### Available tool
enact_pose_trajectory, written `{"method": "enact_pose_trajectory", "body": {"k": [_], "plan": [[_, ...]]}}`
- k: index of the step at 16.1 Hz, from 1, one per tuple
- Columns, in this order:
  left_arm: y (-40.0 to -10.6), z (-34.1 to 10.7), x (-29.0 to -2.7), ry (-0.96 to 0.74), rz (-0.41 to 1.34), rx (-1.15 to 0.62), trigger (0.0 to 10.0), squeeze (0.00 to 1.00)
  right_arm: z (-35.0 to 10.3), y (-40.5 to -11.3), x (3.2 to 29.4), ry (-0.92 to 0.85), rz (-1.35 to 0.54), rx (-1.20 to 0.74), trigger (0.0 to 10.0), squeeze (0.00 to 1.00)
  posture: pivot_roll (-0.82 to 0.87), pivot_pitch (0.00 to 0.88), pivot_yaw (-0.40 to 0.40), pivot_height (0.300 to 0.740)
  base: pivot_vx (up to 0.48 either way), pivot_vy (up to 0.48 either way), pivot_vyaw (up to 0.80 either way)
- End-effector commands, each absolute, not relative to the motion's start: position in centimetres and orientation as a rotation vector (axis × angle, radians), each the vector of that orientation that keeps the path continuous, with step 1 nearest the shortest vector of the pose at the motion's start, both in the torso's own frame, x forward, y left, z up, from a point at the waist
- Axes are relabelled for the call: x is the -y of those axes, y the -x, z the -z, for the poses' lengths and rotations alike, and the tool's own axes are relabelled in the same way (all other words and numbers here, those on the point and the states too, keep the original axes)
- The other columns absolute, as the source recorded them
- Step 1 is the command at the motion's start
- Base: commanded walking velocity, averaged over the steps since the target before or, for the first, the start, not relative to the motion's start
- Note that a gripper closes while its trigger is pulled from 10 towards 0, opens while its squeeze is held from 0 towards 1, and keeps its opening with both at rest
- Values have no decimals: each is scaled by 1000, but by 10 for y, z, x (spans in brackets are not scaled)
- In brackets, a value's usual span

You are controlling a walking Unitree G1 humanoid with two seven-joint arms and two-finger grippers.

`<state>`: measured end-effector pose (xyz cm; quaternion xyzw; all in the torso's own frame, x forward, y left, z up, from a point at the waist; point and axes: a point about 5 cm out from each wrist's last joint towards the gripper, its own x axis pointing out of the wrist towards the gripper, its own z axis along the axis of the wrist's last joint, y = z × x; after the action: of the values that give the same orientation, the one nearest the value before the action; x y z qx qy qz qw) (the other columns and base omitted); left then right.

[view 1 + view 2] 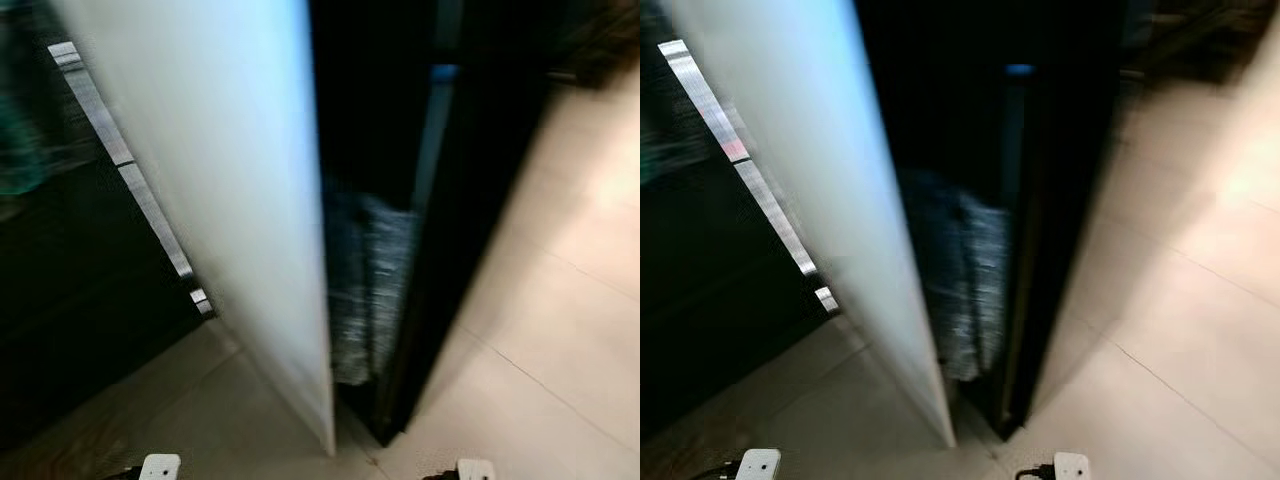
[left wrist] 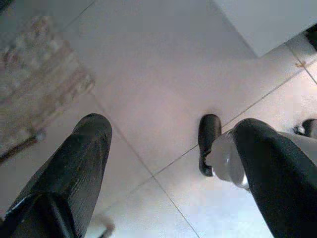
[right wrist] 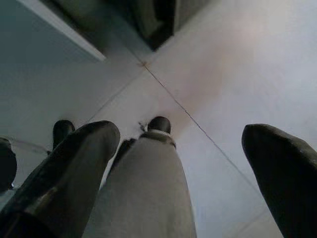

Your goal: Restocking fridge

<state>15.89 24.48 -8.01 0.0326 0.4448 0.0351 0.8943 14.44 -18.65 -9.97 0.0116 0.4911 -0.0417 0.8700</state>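
I'm seeing the fridge door standing open ahead, well beyond both grippers. Left gripper and right gripper are hanging over the tile floor, fingers apart, holding nothing.

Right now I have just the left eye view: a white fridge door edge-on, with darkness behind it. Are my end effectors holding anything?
Observer: No. The left end effector hangs open over the pale tiled floor, with nothing between its black fingers.
Operator: And the right one?
Observer: The right end effector is open and empty too, pointing down along the robot's grey leg.
Operator: Where are my feet?
Observer: One black foot stands on a tile seam, short of the white fridge door's lower corner.
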Motion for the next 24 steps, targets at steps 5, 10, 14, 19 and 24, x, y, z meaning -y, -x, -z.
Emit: {"method": "enact_pose_trajectory", "body": {"k": [5,10,14,19,24], "plan": [[-154,82,-248,-81,-62,-951,10000,0,104,-135,178,-20,81,-1060,10000,0,7,0,54,740,0,0,793],[-152,82,-247,-92,-45,-954,10000,0,104,-136,181,-14,77,-1065,10000,0,10,0,53,740,0,0,794],[-154,82,-247,-80,-51,-947,10000,0,103,-138,182,-14,83,-1059,10000,0,13,24,49,740,0,0,794],[-154,82,-247,-72,-52,-948,10000,0,103,-138,183,-34,101,-1053,10000,0,16,43,49,740,0,0,311],[-155,81,-246,-55,-61,-940,10000,0,102,-140,184,-36,102,-1051,10000,0,20,48,47,740,0,0,0]]}}
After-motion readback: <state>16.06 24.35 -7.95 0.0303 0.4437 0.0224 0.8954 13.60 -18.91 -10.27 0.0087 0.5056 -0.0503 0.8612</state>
